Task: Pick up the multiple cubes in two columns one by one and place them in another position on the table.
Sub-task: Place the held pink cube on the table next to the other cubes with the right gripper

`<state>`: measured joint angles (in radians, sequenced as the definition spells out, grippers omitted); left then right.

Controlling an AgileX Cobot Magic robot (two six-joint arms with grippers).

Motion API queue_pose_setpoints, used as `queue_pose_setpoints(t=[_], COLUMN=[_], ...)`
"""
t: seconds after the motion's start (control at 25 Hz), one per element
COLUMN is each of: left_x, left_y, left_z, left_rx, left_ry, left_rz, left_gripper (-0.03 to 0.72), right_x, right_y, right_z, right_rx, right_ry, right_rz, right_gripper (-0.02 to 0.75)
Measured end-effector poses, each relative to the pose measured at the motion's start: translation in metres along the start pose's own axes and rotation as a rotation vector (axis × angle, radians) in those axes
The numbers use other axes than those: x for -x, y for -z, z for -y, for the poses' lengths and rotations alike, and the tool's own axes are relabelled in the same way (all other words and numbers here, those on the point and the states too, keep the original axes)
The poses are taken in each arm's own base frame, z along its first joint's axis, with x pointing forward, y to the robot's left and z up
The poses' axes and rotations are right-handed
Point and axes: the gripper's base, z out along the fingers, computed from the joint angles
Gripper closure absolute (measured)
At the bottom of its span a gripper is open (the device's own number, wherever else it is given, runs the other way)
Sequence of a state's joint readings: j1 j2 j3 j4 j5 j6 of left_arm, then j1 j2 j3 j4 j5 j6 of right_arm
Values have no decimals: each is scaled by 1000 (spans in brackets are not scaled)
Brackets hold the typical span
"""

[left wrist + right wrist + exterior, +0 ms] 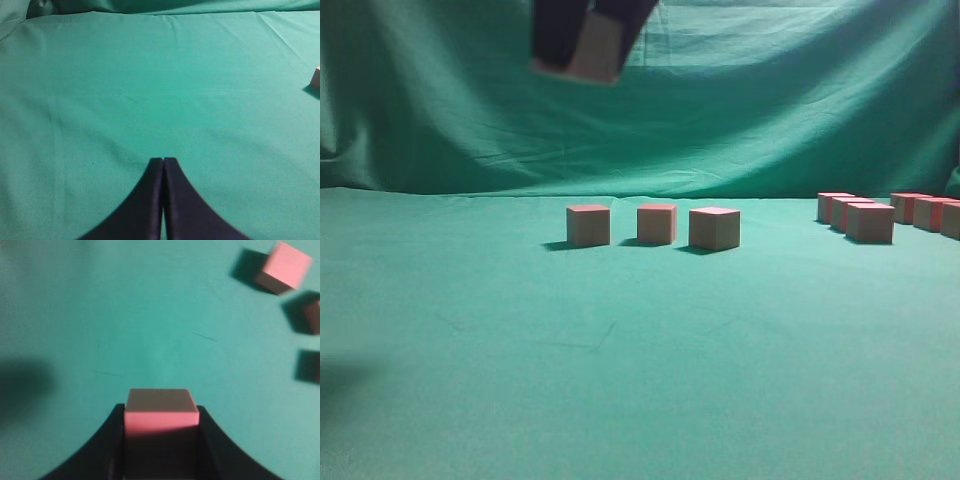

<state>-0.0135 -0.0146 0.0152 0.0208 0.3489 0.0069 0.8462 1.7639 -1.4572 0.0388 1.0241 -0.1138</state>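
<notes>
My right gripper (570, 40) hangs high above the green table, shut on a tan cube with a pink face (598, 50). The right wrist view shows that held cube (160, 407) between my right gripper's black fingers (161, 412). Three placed cubes stand in a row mid-table: left (588, 225), middle (656, 223), right (714, 228). They also show at the right edge of the right wrist view (282, 267). Two columns of cubes stand at the far right, one nearer (860, 215), one at the edge (930, 212). My left gripper (163, 160) is shut and empty over bare cloth.
Green cloth (620, 380) covers the table and hangs as a backdrop behind it. One cube's corner (316, 77) shows at the right edge of the left wrist view. A dark shadow lies at the front left (335, 385).
</notes>
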Motion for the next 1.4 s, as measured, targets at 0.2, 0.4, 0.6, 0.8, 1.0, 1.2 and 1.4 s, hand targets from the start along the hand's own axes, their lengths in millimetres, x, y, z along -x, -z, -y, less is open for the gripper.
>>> queue_pose_setpoints(t=[0.2,0.4,0.6,0.8,1.0,1.2,1.4], left_x=[0,0,0,0,0,0,0], left_y=[0,0,0,0,0,0,0], left_z=[0,0,0,0,0,0,0], left_rx=[0,0,0,0,0,0,0], left_ry=[0,0,0,0,0,0,0], left_rz=[0,0,0,0,0,0,0], left_gripper=[688,688,688,688,688,688,688], right_x=[31,58,75,75,74,74,76], right_y=[-27,-51,-74,-98,-112,-116,-115], right_z=[-8,-4,5,19,20,23,26], right_rx=[7,-27,-118,-256,-274,-277,-285], right_ry=[41,-185,-306,-441,-568,-662,-714], right_rz=[-28,-9,9,-17,-24,-1,31], right_gripper=[479,479,479,479,479,479,479])
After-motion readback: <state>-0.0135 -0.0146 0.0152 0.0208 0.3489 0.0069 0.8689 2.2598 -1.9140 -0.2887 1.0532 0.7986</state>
